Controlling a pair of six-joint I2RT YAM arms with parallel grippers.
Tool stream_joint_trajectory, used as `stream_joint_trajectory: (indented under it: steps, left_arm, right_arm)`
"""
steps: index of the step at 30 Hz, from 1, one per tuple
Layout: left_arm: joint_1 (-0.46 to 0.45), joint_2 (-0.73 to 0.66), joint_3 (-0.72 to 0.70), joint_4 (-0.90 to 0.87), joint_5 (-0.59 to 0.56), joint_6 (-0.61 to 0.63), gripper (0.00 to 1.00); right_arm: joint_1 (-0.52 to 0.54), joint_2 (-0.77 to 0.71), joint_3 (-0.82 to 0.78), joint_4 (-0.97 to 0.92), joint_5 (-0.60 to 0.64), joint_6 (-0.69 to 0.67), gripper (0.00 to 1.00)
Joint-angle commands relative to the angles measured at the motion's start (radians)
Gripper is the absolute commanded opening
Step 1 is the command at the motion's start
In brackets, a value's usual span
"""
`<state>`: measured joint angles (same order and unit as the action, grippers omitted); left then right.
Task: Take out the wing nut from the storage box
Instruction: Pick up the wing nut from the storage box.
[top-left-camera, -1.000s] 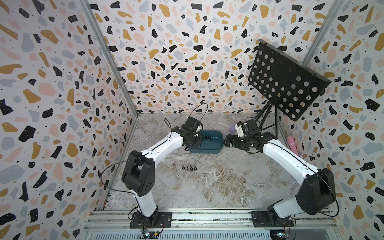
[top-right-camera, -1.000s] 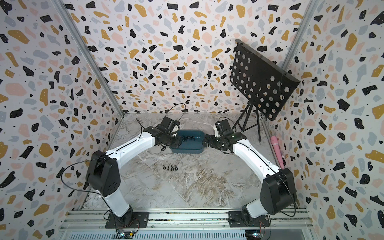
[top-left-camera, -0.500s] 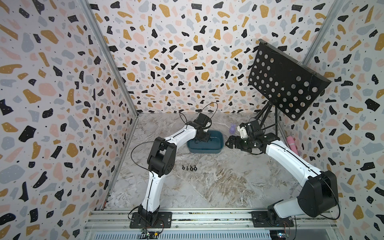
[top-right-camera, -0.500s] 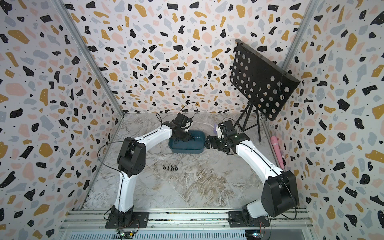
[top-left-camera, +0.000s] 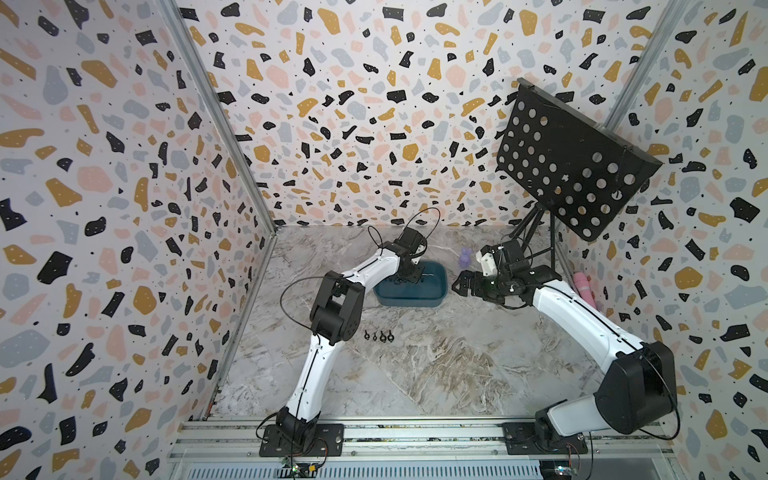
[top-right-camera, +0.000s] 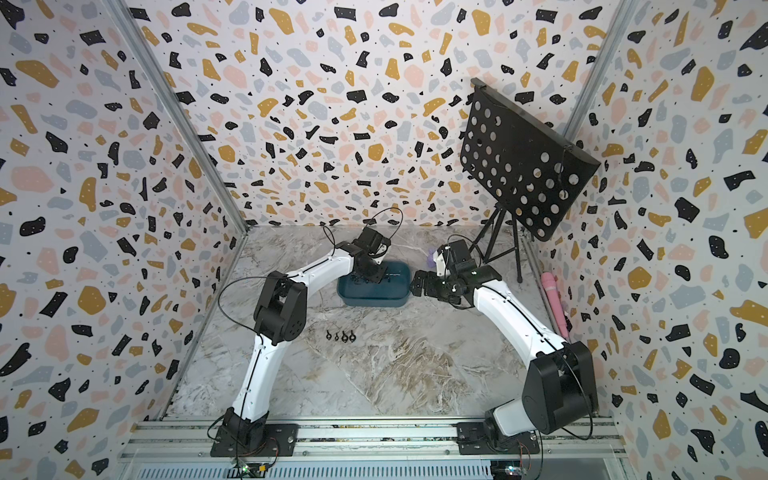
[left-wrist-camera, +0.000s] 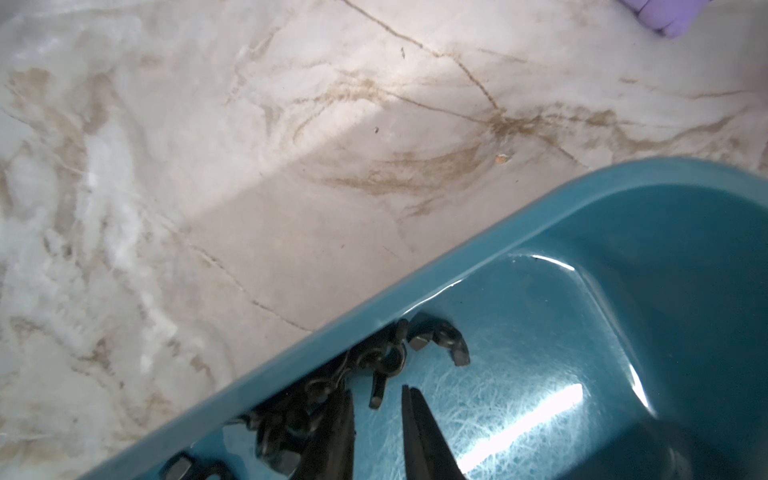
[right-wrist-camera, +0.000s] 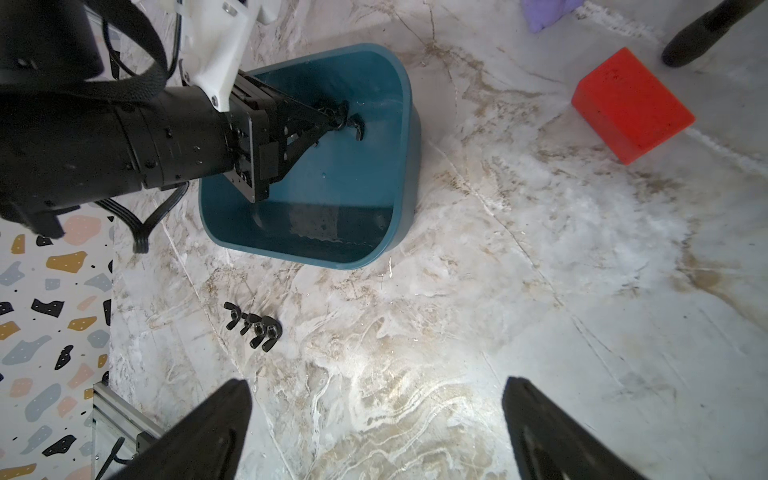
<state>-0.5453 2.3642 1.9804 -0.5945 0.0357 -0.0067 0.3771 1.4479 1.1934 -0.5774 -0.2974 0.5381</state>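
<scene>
Since a second ago the left arm has been raising its elbow and bringing the left pincer (top-left-camera: 409, 279) from the box's 9 o'clock side down into the storage box (top-left-camera: 415, 298), while the right pincer (top-left-camera: 460, 282) has been backing off from its 3 o'clock end. In both top views the box is sitting toward 12 o'clock on the marble surface (top-left-camera: 436, 365). The right pincer is hovering just beside it at 3 o'clock, jaws spread wide around nothing.

The left wrist view is cutting off all but the tips of the fingers (left-wrist-camera: 419, 436). A narrow gap is showing between them, with one wing of a wing nut (left-wrist-camera: 376, 395) lying at its mouth; whether it is being pinched I cannot tell. A blurred heap of black nuts (left-wrist-camera: 291, 419) is crowding against the box wall, partly hidden by one finger.

A row of four wing nuts (top-left-camera: 379, 336) is lying on the surface at 7 o'clock from the box. The right arm is hiding the red block (right-wrist-camera: 631, 104) from both top views.
</scene>
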Motion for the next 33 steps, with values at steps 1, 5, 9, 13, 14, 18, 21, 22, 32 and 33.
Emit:
stream_joint_trajectory:
  steps: [1, 5, 9, 13, 14, 18, 21, 22, 32, 33]
  left_arm:
    - [0.000, 0.008, 0.024, -0.019, 0.005, 0.021, 0.25]
    - [-0.001, 0.012, 0.017, -0.019, 0.024, 0.017, 0.25]
    - [0.001, 0.025, 0.026, -0.018, 0.014, 0.017, 0.26]
    - [0.002, 0.039, 0.038, -0.019, 0.017, 0.014, 0.25]
    - [0.002, 0.041, 0.040, -0.019, 0.021, 0.014, 0.25]
    - [0.004, 0.049, 0.046, -0.018, 0.024, 0.013, 0.25]
    - [0.003, 0.053, 0.051, -0.019, 0.016, 0.011, 0.22]
    - [0.004, 0.056, 0.055, -0.019, 0.013, 0.011, 0.20]
    - [-0.001, -0.008, 0.021, -0.019, 0.024, 0.007, 0.01]
    - [-0.003, -0.025, 0.007, -0.019, 0.028, 0.004, 0.01]
  right_arm:
    - [-0.007, 0.005, 0.010, -0.032, -0.008, -0.005, 1.00]
    - [-0.009, 0.012, 0.014, -0.032, -0.011, -0.002, 1.00]
    - [-0.009, 0.014, 0.015, -0.031, -0.015, -0.001, 1.00]
    - [-0.009, 0.012, 0.014, -0.035, -0.015, 0.000, 1.00]
    - [-0.010, 0.011, 0.012, -0.036, -0.014, -0.001, 1.00]
    - [-0.009, 0.009, 0.009, -0.036, -0.014, 0.002, 1.00]
    - [-0.009, 0.008, 0.009, -0.036, -0.017, 0.002, 1.00]
    - [-0.010, 0.008, 0.008, -0.036, -0.017, 0.002, 1.00]
    - [-0.009, 0.001, 0.002, -0.030, -0.029, 0.007, 1.00]
    - [-0.009, 0.000, 0.000, -0.031, -0.032, 0.009, 1.00]
